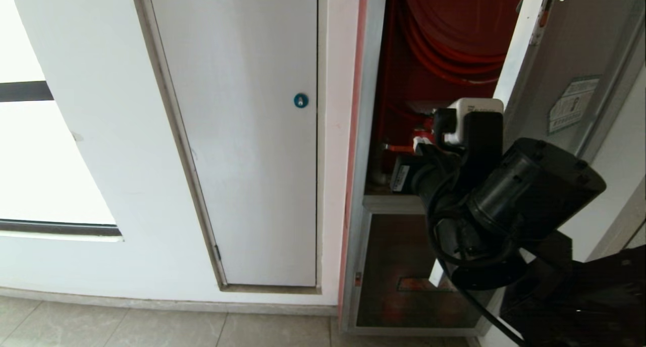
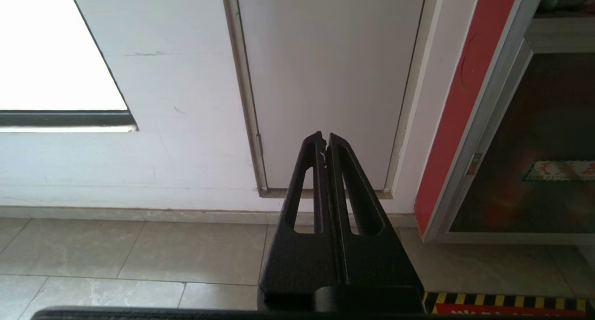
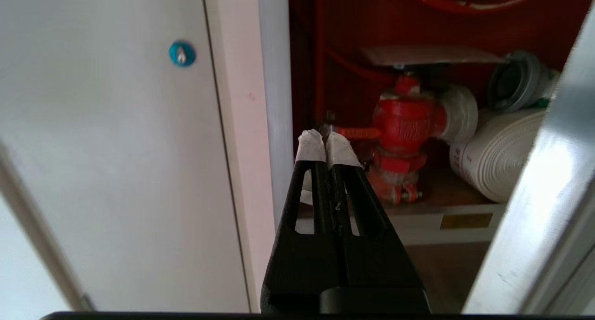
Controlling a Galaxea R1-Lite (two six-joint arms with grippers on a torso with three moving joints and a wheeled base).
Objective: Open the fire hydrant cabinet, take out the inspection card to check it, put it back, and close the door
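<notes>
Clenched on nothing, the right pincer (image 3: 327, 141) is held at the mouth of the fire hydrant cabinet (image 1: 376, 110), its white-taped fingertips (image 3: 310, 145) pressed together just in front of the cabinet's pale left frame post. In the head view the right arm is seen reaching in from the lower right, its black wrist housing covering much of the opening. The door (image 1: 570, 74) is swung open to the right, edge-on to the camera, with the green-edged sticker (image 1: 573, 104) showing on its tinted glass. Inside the red cabinet, the coiled hose reel (image 1: 454, 29) is seen at the top, the red valve (image 3: 402, 138) below it, and the white rolled hose (image 3: 499, 157) beside the valve, toward the door. A thin flat pale sheet, taken to be the inspection card (image 3: 425, 55), is seen lying level just above the valve, untouched by the pincer; no print can be made out on it. The left pincer (image 2: 325, 141) is also clenched and empty, kept low over the tiled floor (image 2: 139, 255), facing the white door with the blue lock (image 1: 301, 100), which is shut to the left of the cabinet. A smaller dark glass panel (image 1: 398, 266) is set below the open compartment.
</notes>
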